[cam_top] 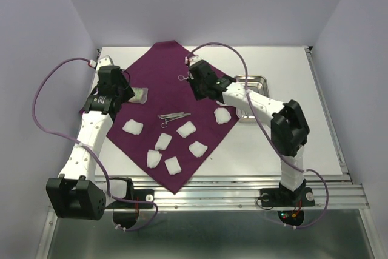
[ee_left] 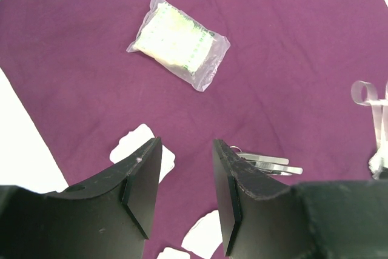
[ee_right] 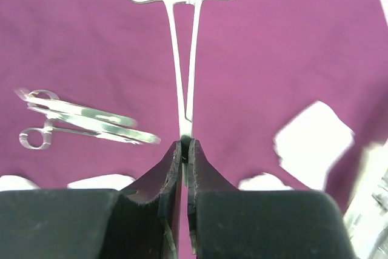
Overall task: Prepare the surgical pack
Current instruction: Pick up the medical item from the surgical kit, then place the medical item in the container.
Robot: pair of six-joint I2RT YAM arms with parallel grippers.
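Note:
The surgical pack, a large deep-purple cloth [cam_top: 163,71], lies spread flat like a diamond on the white table. My right gripper [cam_top: 190,78] hovers over its upper part, shut on the tips of a steel hemostat [ee_right: 185,59] whose ring handles point away from the wrist camera. My left gripper [cam_top: 129,92] is open and empty above the cloth's left corner, close to a clear plastic packet [ee_left: 179,40] with pale contents. In the left wrist view the fingers [ee_left: 142,180] frame cloth and parts of white gauze pads.
Several white gauze pads [cam_top: 186,129] lie scattered on the lower cloth. Scissors and tweezers [cam_top: 174,116] lie together mid-cloth, also in the right wrist view [ee_right: 85,122]. A small steel tray [cam_top: 259,79] sits on the table right of the cloth.

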